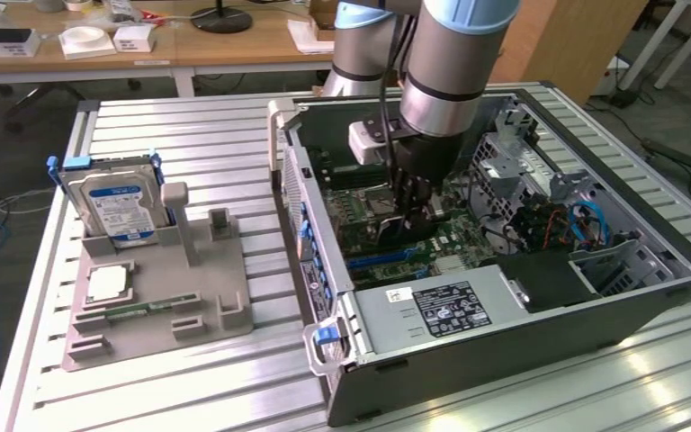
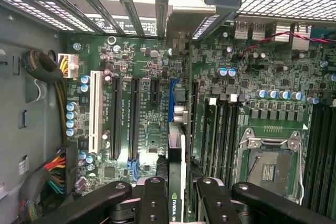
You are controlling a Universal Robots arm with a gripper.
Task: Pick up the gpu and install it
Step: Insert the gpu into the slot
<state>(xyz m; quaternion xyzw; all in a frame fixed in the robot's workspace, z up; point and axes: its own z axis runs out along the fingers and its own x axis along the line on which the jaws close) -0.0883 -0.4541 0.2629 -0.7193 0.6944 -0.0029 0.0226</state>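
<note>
My gripper (image 1: 416,209) reaches down inside the open computer case (image 1: 633,297), just above the green motherboard (image 1: 376,236). It is shut on the gpu (image 2: 177,156), a slim black card seen edge-on between the two black fingers (image 2: 154,195), with a green logo strip on its top edge. The card runs along the blue expansion slot (image 2: 171,100), and its metal bracket end (image 2: 179,22) sits at the case's rear slot openings. I cannot tell whether the card's edge sits fully in the slot. In the exterior view the gpu (image 1: 427,229) is mostly hidden by the fingers.
Beside the card lie two black slots (image 2: 133,116), a white slot (image 2: 95,111) and the CPU socket (image 2: 270,163). The power supply (image 1: 442,304) sits at the case's rear. On the exterior view's left, a grey fixture (image 1: 219,310) holds the hard drive (image 1: 118,207), a processor (image 1: 108,283) and a memory stick (image 1: 141,309).
</note>
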